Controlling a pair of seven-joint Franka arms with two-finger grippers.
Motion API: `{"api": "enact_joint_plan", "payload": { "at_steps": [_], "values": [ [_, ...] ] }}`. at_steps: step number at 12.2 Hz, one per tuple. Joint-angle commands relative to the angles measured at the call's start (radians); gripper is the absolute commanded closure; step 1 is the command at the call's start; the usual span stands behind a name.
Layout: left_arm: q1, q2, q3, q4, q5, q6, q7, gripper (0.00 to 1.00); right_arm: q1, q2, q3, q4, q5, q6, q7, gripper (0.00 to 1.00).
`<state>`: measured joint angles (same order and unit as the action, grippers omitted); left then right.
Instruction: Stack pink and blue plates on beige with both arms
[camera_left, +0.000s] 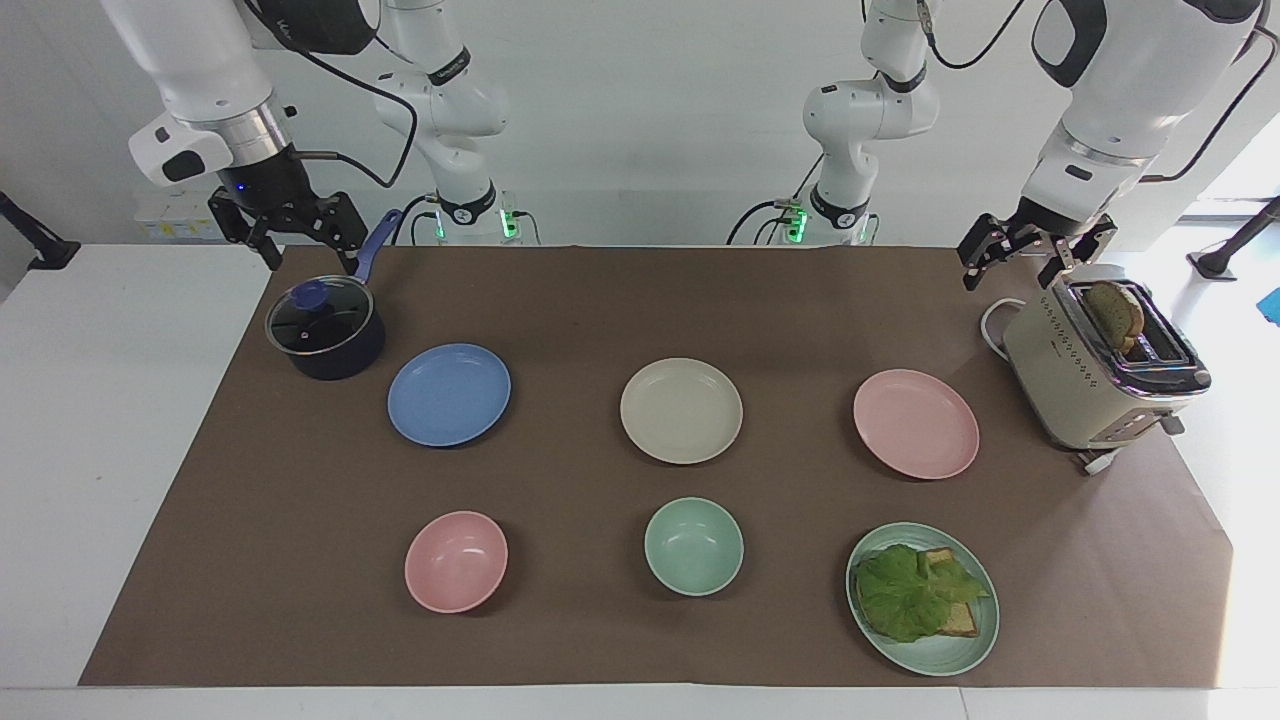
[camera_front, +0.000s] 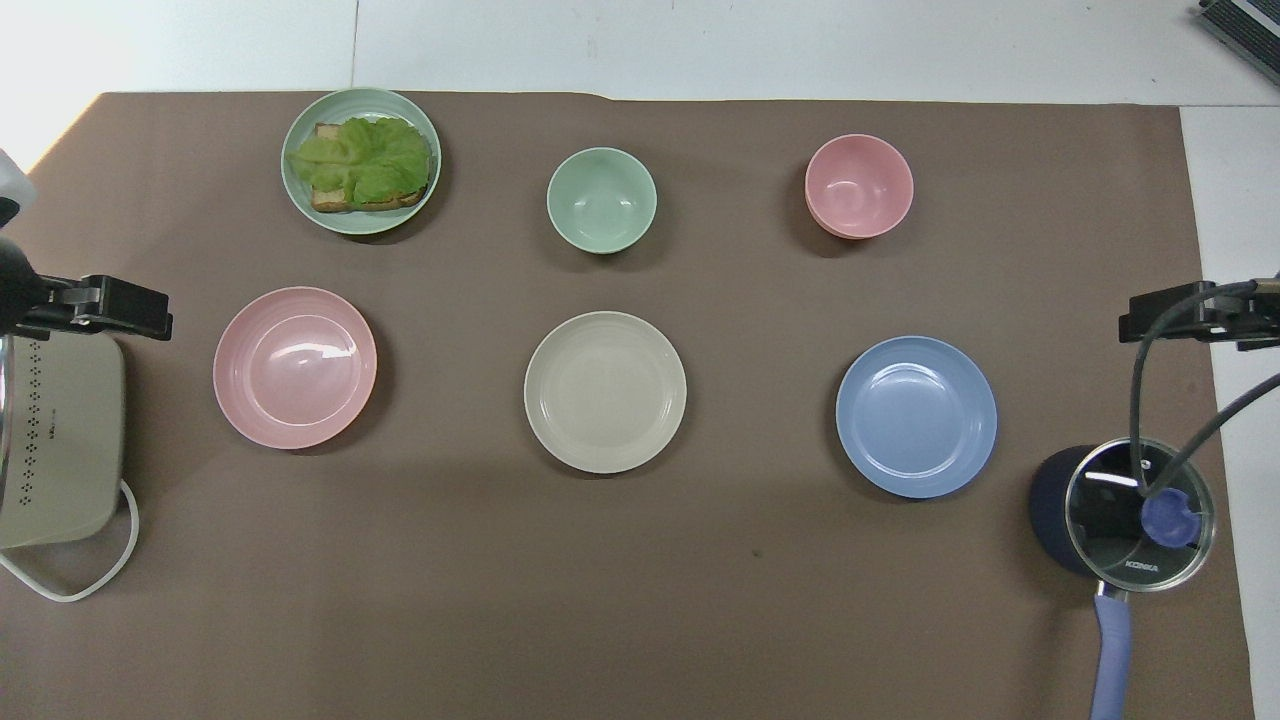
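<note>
Three equal plates lie in a row across the brown mat. The beige plate is in the middle. The blue plate lies toward the right arm's end and the pink plate toward the left arm's end. All three are bare and apart from each other. My right gripper hangs open over the mat's edge beside a saucepan. Above a toaster, my left gripper also hangs open. Neither holds anything.
A dark saucepan with glass lid stands by the blue plate. A cream toaster stands by the pink plate. Farther from the robots lie a pink bowl, a green bowl and a mint plate of lettuce and toast.
</note>
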<state>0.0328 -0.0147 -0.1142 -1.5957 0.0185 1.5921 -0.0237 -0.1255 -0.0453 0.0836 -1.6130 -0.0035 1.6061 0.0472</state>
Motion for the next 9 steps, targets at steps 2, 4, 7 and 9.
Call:
{"api": "enact_joint_plan", "payload": {
  "at_steps": [2, 4, 7, 9],
  "values": [
    [-0.001, -0.007, 0.002, -0.004, 0.017, -0.017, 0.001, 0.0, -0.011, -0.013, 0.004, -0.004, 0.011, -0.018, 0.007, 0.0],
    [0.001, -0.007, 0.002, -0.007, 0.015, -0.014, 0.002, 0.0, -0.011, -0.013, 0.004, -0.004, 0.011, -0.018, 0.003, 0.0],
    [0.006, -0.001, 0.004, -0.103, 0.015, 0.056, 0.002, 0.0, -0.011, -0.013, 0.004, -0.004, 0.011, -0.018, 0.003, 0.0],
    [0.025, -0.002, 0.004, -0.244, 0.015, 0.205, 0.005, 0.0, -0.011, -0.013, 0.004, -0.004, 0.011, -0.018, 0.003, 0.0]
  ]
}}
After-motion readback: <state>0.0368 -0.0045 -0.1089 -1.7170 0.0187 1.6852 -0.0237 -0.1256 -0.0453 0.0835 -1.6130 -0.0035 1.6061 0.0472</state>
